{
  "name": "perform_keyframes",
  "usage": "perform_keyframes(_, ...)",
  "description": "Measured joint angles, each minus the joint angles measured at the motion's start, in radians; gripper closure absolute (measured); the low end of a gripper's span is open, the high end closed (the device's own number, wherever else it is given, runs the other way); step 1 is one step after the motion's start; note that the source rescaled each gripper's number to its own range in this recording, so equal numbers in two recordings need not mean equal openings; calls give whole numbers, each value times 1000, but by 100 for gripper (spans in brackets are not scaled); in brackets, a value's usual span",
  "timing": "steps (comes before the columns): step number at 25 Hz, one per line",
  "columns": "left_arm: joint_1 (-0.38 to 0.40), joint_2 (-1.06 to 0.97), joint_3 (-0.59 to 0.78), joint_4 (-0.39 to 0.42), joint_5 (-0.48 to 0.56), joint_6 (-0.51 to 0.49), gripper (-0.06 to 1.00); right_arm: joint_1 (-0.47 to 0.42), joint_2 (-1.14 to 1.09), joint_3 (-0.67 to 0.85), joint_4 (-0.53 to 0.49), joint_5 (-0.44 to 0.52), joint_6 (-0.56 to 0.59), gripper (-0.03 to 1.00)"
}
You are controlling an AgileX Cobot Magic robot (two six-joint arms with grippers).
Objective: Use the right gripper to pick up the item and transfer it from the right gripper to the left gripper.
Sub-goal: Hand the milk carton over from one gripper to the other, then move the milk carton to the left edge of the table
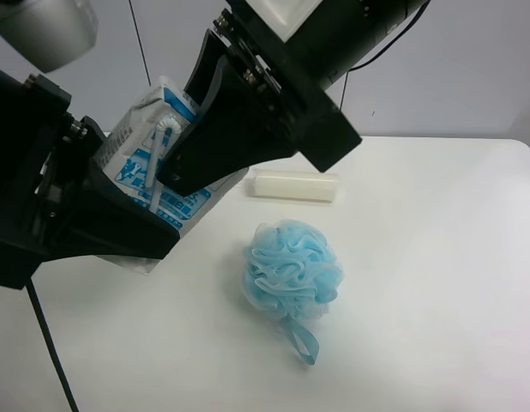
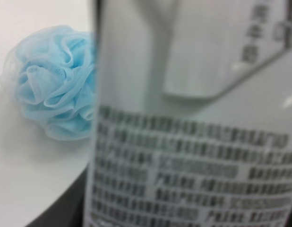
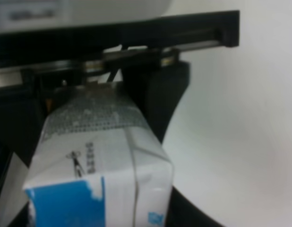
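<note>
The item, a white-and-blue drink carton (image 1: 136, 142) with a wrapped straw on its side, hangs in the air above the table's left part. My right gripper (image 1: 189, 129), coming down from the top, is shut on its upper end; the right wrist view shows the carton (image 3: 98, 165) between the black jaws. My left gripper (image 1: 119, 202) reaches in from the exterior view's left, with its jaws on either side of the carton's lower end. The carton (image 2: 193, 142) fills the left wrist view, blurred. Whether the left jaws press on it does not show.
A fluffy blue mesh bath sponge (image 1: 291, 266) lies on the white table (image 1: 436, 257) near the middle and also shows in the left wrist view (image 2: 51, 94). A cream-white cylindrical bar (image 1: 295, 186) lies behind it. The table's far edge meets a grey wall.
</note>
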Motion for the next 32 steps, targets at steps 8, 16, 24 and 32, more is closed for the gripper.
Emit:
perform_keyframes(8,0,0,0,6,-11,8,90,0,0,0,3,-6,-26,87)
perform_keyframes(16,0,6,0,39,-28,3,94,0,-2,-5,43,-19,-26,-1)
perform_keyframes(24,0,7,0,56,-28,3,94,0,-81,-5,-17,38,52,-3)
perform_keyframes(32,-1,7,0,61,-30,2,94,0,-307,-6,-318,61,422,-3)
